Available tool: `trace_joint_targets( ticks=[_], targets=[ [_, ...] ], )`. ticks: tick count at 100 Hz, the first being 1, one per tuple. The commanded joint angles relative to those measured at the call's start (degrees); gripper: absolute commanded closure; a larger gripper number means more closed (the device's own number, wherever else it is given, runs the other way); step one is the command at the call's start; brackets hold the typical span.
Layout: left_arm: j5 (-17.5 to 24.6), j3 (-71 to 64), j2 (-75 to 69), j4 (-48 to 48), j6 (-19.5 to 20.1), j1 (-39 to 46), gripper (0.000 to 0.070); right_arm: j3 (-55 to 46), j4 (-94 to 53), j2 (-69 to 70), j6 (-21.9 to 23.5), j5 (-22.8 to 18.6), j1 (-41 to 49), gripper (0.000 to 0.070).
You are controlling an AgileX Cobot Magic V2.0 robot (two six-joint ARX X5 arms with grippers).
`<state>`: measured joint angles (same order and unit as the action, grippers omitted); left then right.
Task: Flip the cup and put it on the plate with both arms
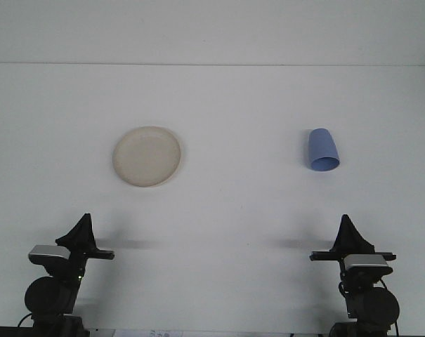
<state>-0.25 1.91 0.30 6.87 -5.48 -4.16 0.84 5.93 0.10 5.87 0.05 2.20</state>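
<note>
Starting from the plate (147,156) as your reference, you have a cream dish lying flat on the white table (226,98), bare, with nothing on it. The blue cup (322,150) sits well to the right of the plate, clearly apart from it, and appears tilted or on its side, with what looks like its wider rim toward you; you cannot tell for sure from this one view whether it stands upside down or lies down. Neither arm has reached anything. The left gripper (81,233) waits near the front edge, below and left of the plate. The right gripper (347,235) waits far right of the plate, directly in front of the cup. Both fingers point away from you and overlap in this view, so you cannot tell how either tool is set.

My reading is that nothing of the task is done yet, and the cup needs picking first, likely by the right arm. Watch these risks: if the cup is lying down, a nudge from one finger could roll it away. A light plastic wall may squash or slip under a hard pinch. During a handover both arms meet between cup and plate, so mistimed release could drop it.
</note>
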Motion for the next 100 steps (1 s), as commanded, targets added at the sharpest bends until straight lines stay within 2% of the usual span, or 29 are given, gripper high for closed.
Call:
trace_joint_targets(
  ticks=[1,32,49,73,86,100],
  targets=[
    [0.1,-1.1,-0.1,0.7,0.1,-0.1,0.0688,-0.1,1.0,0.0,0.3,0.0,0.0,0.07],
    [0.1,-1.1,-0.1,0.7,0.0,-0.1,0.0688,2.4,1.2,0.0,0.4,0.0,0.0,0.07],
    [0.1,-1.1,-0.1,0.7,0.1,-0.1,0.0688,11.8,-10.0,4.3,0.4,0.0,0.0,0.07],
    [0.1,-1.1,-0.1,0.7,0.1,-0.1,0.0688,28.8,-27.5,21.8,-0.1,-0.1,0.0,0.07],
    [0.1,-1.1,-0.1,0.7,0.0,-0.1,0.0688,35.2,-28.9,29.0,-0.1,-0.1,0.0,0.07],
    [0.1,-1.1,-0.1,0.7,0.1,-0.1,0.0688,37.9,-25.6,33.2,0.0,-0.1,0.0,0.0688]
  ],
)
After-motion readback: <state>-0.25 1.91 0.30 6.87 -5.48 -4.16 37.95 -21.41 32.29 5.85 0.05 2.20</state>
